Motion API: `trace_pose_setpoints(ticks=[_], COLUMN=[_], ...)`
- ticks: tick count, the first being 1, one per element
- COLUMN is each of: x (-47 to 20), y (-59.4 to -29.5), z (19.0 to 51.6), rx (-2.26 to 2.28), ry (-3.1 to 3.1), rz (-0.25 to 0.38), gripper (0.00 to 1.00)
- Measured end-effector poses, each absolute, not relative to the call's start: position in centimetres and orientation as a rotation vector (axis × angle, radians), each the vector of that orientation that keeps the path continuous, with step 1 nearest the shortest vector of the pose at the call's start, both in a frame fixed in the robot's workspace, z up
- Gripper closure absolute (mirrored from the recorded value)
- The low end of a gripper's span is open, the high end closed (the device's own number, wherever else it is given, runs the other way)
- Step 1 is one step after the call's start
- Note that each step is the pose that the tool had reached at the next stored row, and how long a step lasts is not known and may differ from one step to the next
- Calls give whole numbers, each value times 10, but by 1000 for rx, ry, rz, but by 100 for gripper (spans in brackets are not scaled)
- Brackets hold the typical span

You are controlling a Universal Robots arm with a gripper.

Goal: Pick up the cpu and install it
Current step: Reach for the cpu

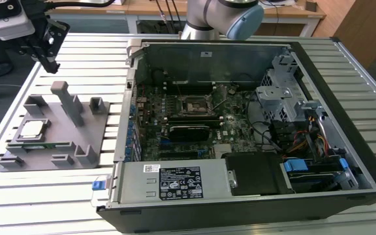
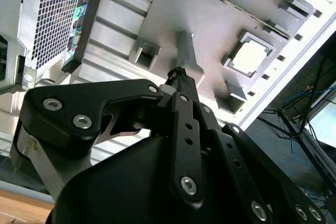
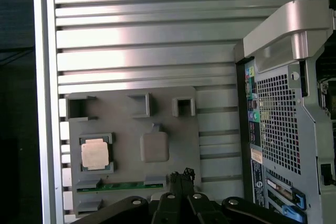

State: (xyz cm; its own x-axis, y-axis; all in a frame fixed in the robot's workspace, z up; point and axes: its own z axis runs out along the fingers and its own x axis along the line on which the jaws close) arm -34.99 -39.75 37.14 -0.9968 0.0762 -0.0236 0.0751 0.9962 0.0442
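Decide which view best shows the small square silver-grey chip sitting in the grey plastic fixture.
The first wrist view: the small square silver-grey cpu lies face-on in the grey plastic fixture. The second wrist view shows it slanted, bright with glare; the exterior view, far off and oblique.

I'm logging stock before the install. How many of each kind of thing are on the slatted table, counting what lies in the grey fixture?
cpu: 1
green memory stick: 1
grey fixture: 1
open computer case: 1
Total: 4
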Motion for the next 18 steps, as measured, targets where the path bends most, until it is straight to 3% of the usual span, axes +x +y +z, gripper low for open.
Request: trace_pose_setpoints(ticks=[18], x=[-369], y=[-397], z=[368], rx=[118], ry=[3114], rz=[68], gripper=[89])
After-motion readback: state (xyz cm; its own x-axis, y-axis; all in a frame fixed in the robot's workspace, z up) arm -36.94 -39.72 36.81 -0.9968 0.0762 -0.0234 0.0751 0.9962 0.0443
